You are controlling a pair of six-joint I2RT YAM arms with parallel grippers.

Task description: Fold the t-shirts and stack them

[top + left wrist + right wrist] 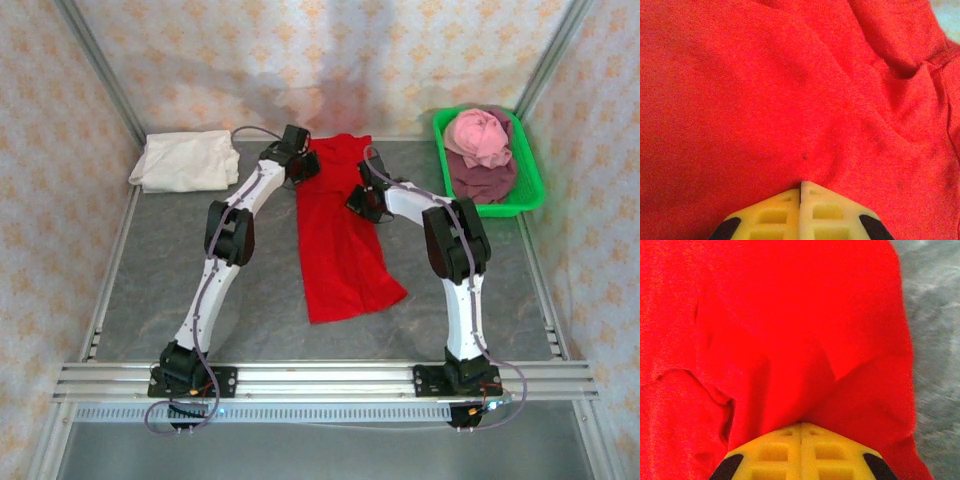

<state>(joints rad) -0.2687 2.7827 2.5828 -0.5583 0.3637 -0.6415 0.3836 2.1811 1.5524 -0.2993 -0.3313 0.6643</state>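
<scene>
The red t-shirt (340, 235) is lying in the middle of the grey tabletop (173, 319) as a long strip, running from the far edge towards the arms, with its near hem flaring a little to the right. Both arms are reaching over its far half. The left claw (800, 184) is sitting at the strip's left edge near the far end, and in the left wrist view its yellow fingers (775, 215) are pressing flat together with the red cloth creasing into their tips, so it is pinching the shirt. The right claw (801, 425) is working at the strip's right edge, slightly nearer than the left one, and its fingers (832, 455) are likewise meeting tip to tip, with folds of red cloth gathering between them; bare tabletop is showing just beside the shirt's edge on the right of that view. A cream-white t-shirt (185, 160) is resting folded at the far left of the tabletop, well apart from the red one. At the far right, a green tray (530, 190) is holding a bunched pink t-shirt (478, 135) lying on top of a maroon t-shirt (485, 180).
</scene>
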